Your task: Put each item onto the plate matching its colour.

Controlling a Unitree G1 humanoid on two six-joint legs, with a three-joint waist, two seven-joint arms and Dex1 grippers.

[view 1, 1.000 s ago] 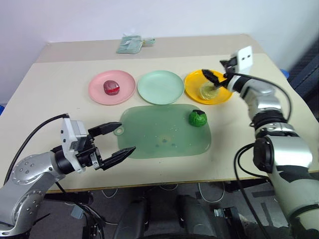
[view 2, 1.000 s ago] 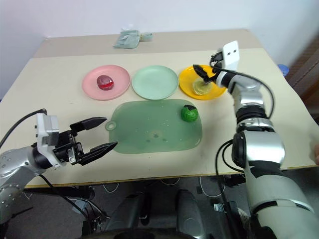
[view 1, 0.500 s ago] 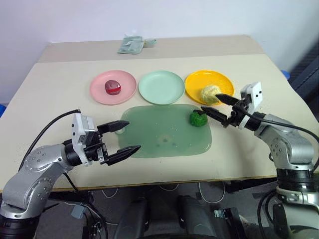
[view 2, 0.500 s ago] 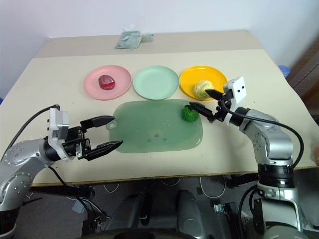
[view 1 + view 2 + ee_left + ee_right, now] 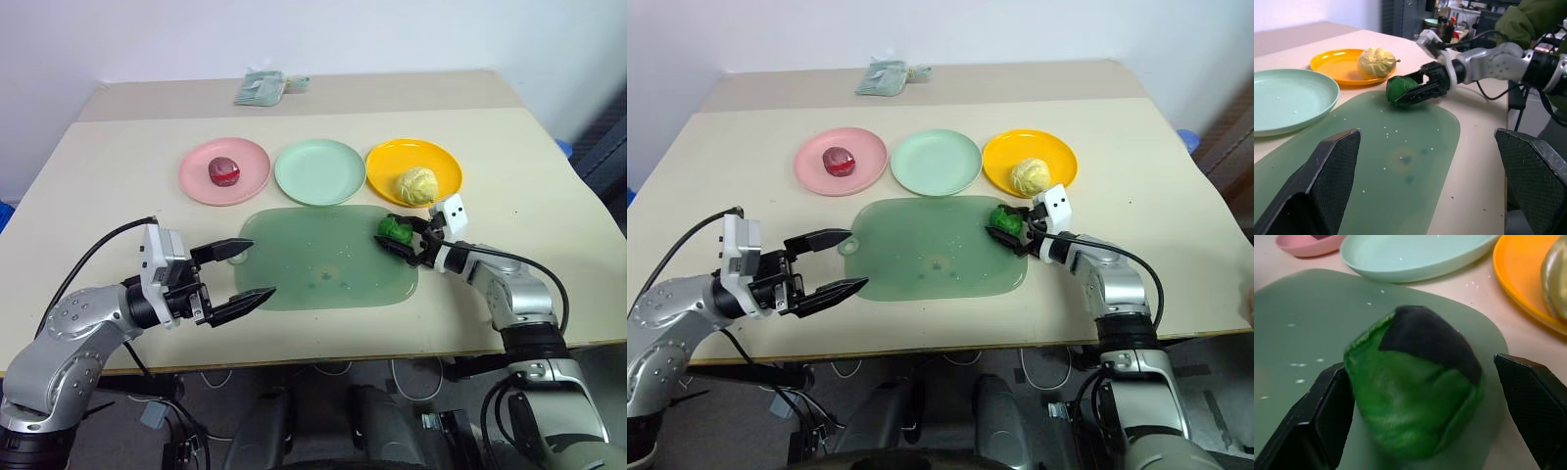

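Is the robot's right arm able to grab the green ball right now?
Probably yes. The right gripper is open with its fingers on either side of the green ball on the mat; nothing blocks it.

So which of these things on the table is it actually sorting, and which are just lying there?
Part of the job:
green ball, between the open right gripper fingers
red item on the pink plate
yellow swirl on the orange plate
mint plate, bare

Just lying about:
green mat
folded cloth at the far edge
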